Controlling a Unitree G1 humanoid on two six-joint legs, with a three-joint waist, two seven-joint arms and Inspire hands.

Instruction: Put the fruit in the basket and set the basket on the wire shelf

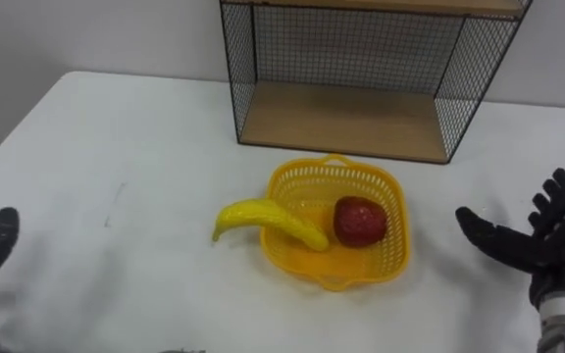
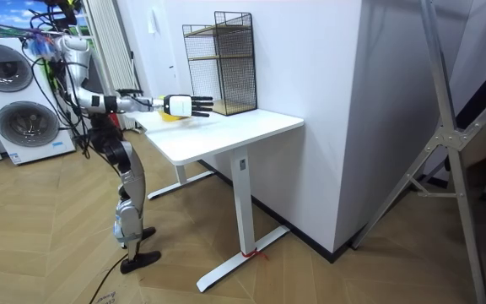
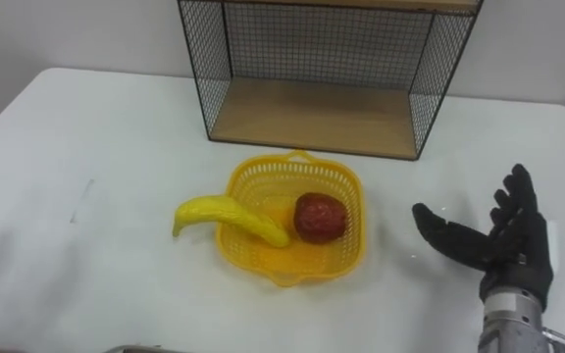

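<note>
Near the right edge of the worktop point(image 1: 116, 137), my right hand point(image 1: 547, 250) spread open; banana point(image 1: 263, 218) overhangs basket point(image 1: 392, 257) rim, could tip out on lifting.

No text, label or number can be read anywhere.

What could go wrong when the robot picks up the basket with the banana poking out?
The banana lies across the rim of the basket, half out, so it may slide onto the table when the basket is lifted. Sticking out sideways, it might also catch on the mesh side of the wire shelf. The red fruit sits loose and could roll if the basket tips.
</note>
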